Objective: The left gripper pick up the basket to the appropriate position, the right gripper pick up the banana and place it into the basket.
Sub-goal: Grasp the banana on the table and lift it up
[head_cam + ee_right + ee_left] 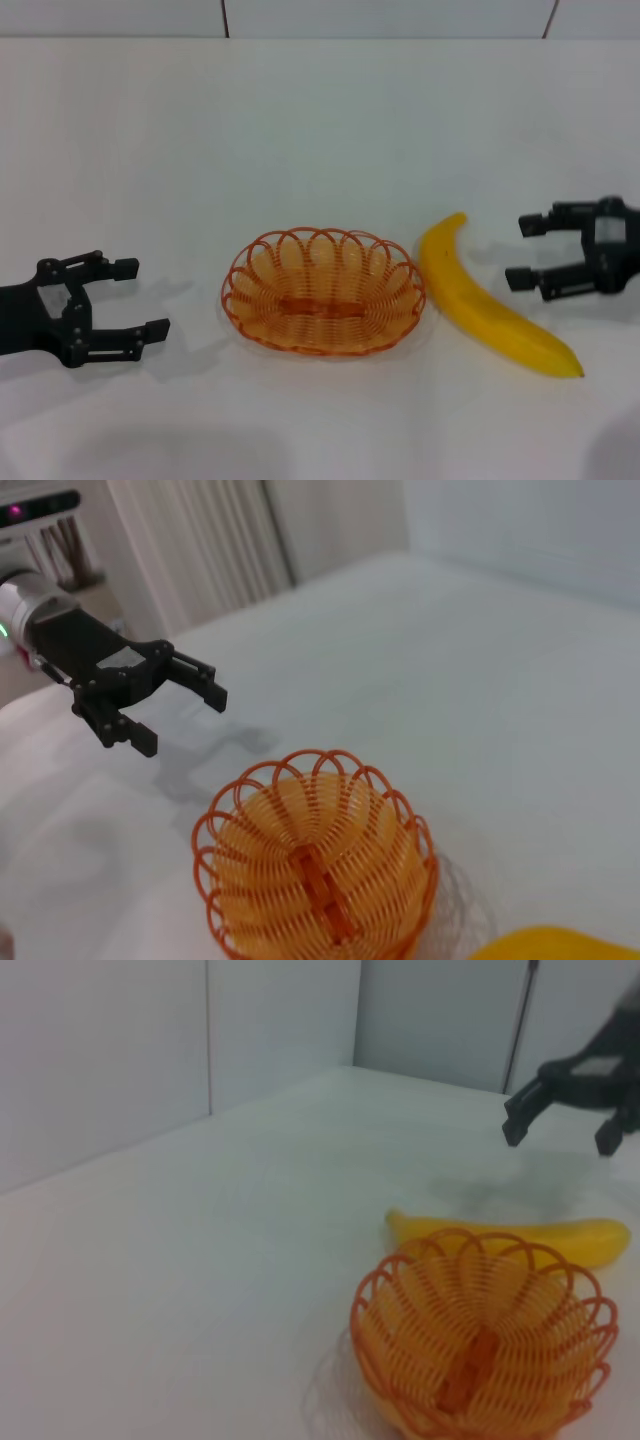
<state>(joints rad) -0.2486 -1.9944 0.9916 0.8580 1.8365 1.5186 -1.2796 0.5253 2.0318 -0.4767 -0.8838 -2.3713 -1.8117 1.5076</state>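
The orange wire basket (322,290) sits empty on the white table, in the middle near the front. It also shows in the left wrist view (485,1345) and the right wrist view (318,865). The yellow banana (480,300) lies on the table just right of the basket, close to its rim; it also shows in the left wrist view (520,1235). My left gripper (140,298) is open and empty, a short way left of the basket; it shows in the right wrist view (175,715). My right gripper (522,252) is open and empty, just right of the banana and above the table; it shows in the left wrist view (560,1125).
The white table (320,130) stretches back to a light tiled wall (400,15). Nothing else stands on it.
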